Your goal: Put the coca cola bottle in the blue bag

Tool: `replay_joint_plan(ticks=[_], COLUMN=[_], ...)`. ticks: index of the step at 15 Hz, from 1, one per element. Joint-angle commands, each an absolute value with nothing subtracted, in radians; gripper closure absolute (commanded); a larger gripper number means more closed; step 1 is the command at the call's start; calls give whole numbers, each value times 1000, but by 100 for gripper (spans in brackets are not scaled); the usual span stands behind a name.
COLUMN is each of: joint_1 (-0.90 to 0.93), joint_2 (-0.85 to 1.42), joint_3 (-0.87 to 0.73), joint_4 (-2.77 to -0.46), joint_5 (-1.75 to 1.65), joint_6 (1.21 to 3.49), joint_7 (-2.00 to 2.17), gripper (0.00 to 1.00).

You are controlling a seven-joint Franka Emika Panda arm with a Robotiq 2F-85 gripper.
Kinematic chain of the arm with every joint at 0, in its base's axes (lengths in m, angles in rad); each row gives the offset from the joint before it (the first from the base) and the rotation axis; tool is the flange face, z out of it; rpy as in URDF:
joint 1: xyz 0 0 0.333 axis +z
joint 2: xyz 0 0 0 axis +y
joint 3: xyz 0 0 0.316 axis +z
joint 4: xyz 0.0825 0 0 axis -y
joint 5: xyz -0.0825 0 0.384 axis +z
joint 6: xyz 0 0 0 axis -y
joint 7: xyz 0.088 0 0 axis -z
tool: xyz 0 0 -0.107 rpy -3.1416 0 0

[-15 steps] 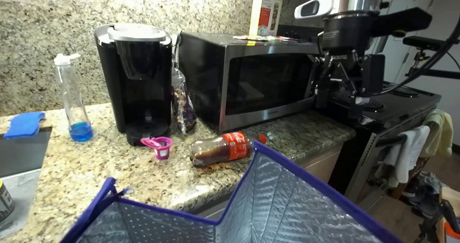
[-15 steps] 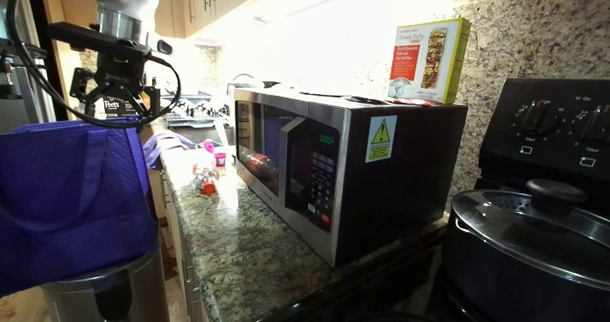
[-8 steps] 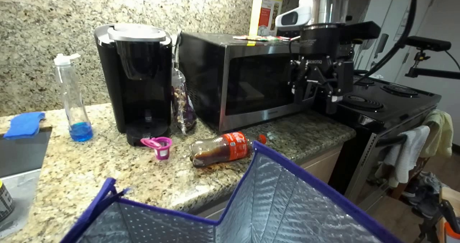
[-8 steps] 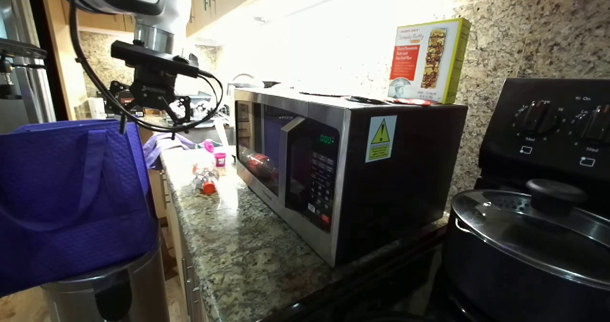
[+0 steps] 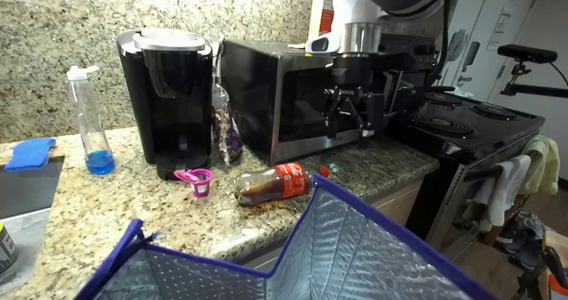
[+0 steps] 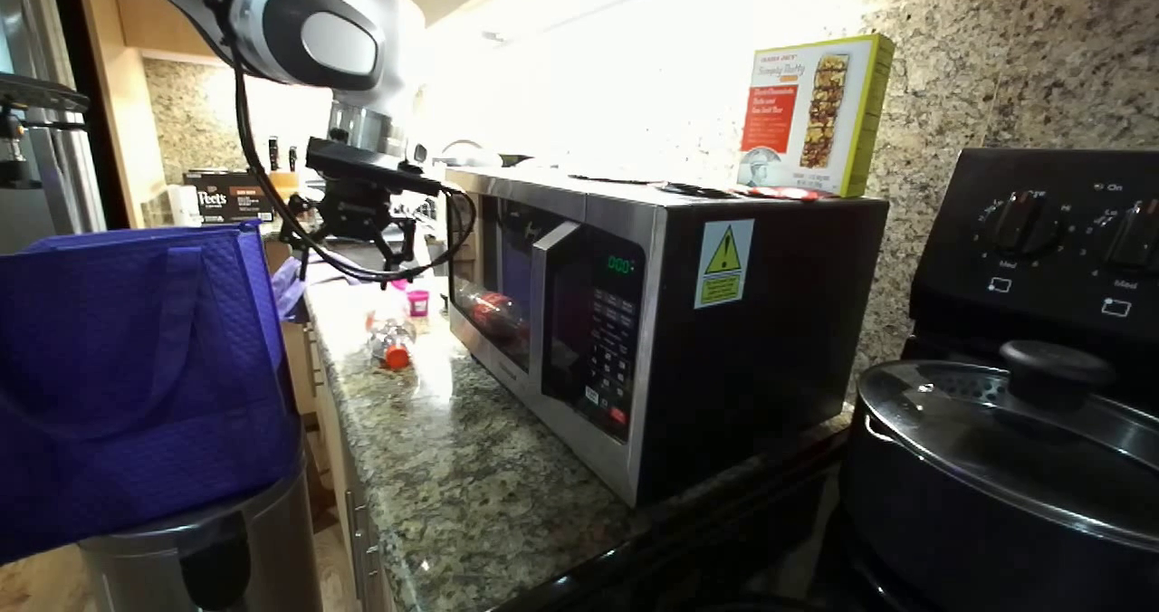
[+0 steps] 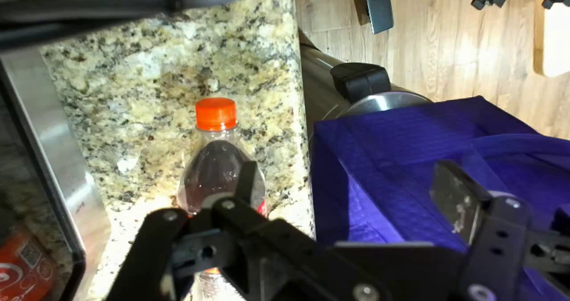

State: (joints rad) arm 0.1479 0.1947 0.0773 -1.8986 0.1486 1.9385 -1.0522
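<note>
The coca cola bottle (image 5: 271, 186), lying on its side in front of the microwave (image 5: 290, 100), could roll off the tabletop (image 5: 213, 222), away from the microwave, if the spread, empty jaws descend off-centre.

Light from above back edge of desk (image 6: 453, 467); wall (image 6: 589, 96) there blown out in an exterior view, coca cola bottle (image 6: 392, 345) washed out nr front edge. Corner by stove (image 5: 483, 129) dimmer. Wrist view: OOF cable (image 7: 89, 9), floor (image 7: 418, 47) glare past front edge.

Blk coffee mkr (image 5: 166, 107), microwave (image 6: 688, 349), pot (image 6: 987, 512) w/ lid (image 6: 951, 413)
</note>
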Motion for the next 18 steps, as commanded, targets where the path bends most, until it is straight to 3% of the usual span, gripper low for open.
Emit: replay_joint_plan(ticks=[1, 18], joint_1=[110, 121], joint_2=[282, 395], joint_3=[117, 157], joint_4=[-1821, -1843], joint_5=[176, 137], joint_6=[1934, 2104], joint_7=[-1101, -923], gripper=[0, 0])
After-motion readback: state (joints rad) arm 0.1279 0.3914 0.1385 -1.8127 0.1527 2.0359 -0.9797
